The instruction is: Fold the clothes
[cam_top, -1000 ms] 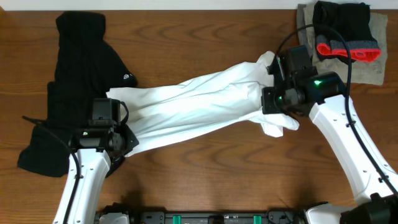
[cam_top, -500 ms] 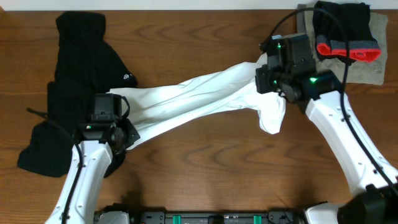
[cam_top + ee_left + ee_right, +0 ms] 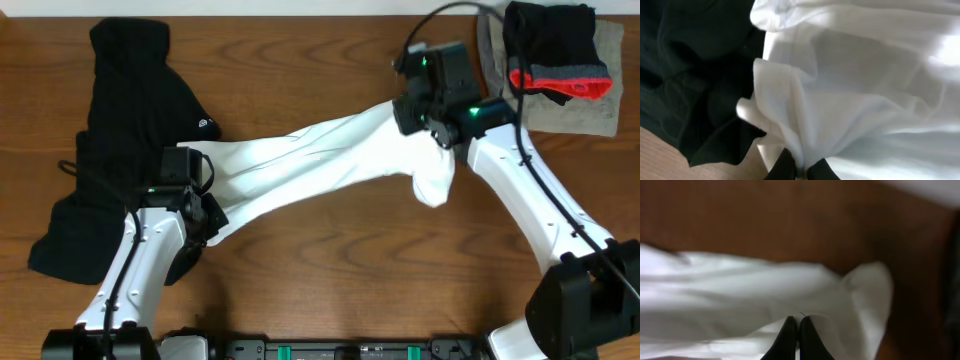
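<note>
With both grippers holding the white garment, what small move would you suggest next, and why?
Probably ease the right gripper away from the left gripper to draw the white garment taut. Both are shut on it, yet it runs between them in bunched ridges, and a loose flap sags beside the right gripper; it looks too crumpled to fold.

Overhead bright, sharp; right wrist view blurred.
</note>
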Controlling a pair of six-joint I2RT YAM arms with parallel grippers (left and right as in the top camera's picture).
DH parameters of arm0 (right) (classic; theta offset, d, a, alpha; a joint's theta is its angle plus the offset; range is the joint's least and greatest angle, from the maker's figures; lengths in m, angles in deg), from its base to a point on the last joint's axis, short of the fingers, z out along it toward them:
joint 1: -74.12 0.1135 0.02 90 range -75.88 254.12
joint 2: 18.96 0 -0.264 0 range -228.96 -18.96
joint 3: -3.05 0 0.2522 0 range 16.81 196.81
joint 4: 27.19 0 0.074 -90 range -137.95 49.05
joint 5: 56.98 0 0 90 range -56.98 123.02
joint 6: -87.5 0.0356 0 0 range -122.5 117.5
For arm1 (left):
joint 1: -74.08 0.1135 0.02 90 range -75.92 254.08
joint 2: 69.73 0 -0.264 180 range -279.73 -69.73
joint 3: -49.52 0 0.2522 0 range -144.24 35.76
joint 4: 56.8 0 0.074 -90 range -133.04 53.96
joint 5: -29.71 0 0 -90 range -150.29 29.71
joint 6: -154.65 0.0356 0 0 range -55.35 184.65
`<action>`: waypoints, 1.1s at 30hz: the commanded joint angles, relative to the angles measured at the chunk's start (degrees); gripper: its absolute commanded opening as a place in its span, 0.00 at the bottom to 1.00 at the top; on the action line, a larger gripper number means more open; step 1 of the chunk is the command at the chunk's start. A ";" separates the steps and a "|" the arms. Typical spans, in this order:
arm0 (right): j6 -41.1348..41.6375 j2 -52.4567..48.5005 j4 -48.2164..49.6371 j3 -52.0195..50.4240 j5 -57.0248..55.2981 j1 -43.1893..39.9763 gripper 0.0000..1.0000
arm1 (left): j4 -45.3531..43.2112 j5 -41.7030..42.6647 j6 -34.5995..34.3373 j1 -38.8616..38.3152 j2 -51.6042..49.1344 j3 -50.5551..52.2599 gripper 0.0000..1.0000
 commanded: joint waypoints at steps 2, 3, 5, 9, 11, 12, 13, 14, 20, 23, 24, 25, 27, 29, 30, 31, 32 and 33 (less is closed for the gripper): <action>-4.39 0.15 2.84 4.04 -0.68 -1.51 0.01 | -0.35 -1.75 0.96 0.28 -0.39 -0.63 0.06; -4.50 -0.13 3.54 4.04 -0.57 -1.49 0.01 | -0.42 -1.75 0.96 0.28 -0.39 -0.63 0.06; -4.59 -0.98 4.37 4.04 -0.55 -1.49 0.01 | -0.63 -1.75 0.96 0.28 -0.42 -0.63 0.06; -4.57 -3.85 4.24 4.04 0.13 -1.49 0.01 | -0.63 -1.75 0.96 0.28 -0.44 -0.63 0.06; -4.50 -5.64 3.78 4.04 0.31 -1.49 0.01 | -0.63 -1.75 0.96 0.28 -0.44 -0.63 0.06; -4.48 -6.43 3.58 4.04 0.31 -1.49 0.01 | -0.63 -1.75 0.96 0.28 -0.44 -0.63 0.06; -4.09 -7.17 3.34 4.04 0.31 -1.49 0.01 | -0.63 -1.75 0.96 0.28 -0.44 -0.63 0.06; -4.11 -7.82 3.04 4.04 0.33 -1.49 0.01 | -0.63 -1.75 0.96 0.28 -0.44 -0.63 0.06; -4.13 -9.99 1.84 4.04 0.31 -1.55 0.01 | -0.66 -1.75 0.96 0.28 -0.44 -0.63 0.06; -4.09 -9.92 0.66 4.17 0.31 -1.70 0.51 | -0.66 -1.75 1.07 0.28 -0.44 -0.63 0.06; -3.87 -9.53 -0.44 4.55 0.28 -1.77 0.59 | -0.66 -1.75 1.64 0.28 -0.44 -0.63 0.06; -3.17 -9.11 -2.08 5.29 0.28 -1.92 0.63 | -0.61 -1.73 2.43 0.28 -0.44 -0.63 0.06; -1.11 -8.37 -6.82 7.43 0.33 -2.54 0.64 | -0.44 -1.73 3.58 0.28 -0.44 -0.63 0.06; 2.47 -7.56 -14.47 10.34 0.33 -3.74 0.65 | -0.15 -1.70 3.74 0.28 -0.44 -0.63 0.06; 4.35 -7.32 -17.73 11.30 0.33 -4.39 0.64 | 0.02 -1.70 3.72 0.28 -0.44 -0.63 0.06; 6.58 -7.21 -21.68 12.02 0.66 -5.29 0.63 | 0.07 -1.70 3.72 0.28 -0.44 -0.63 0.06; 7.72 -7.21 -24.24 12.11 1.38 -5.97 0.62 | 0.09 -1.70 3.72 0.28 -0.44 -0.63 0.06; 8.63 -7.23 -26.62 12.04 2.29 -6.67 0.60 | 0.07 -1.70 3.72 0.28 -0.44 -0.63 0.06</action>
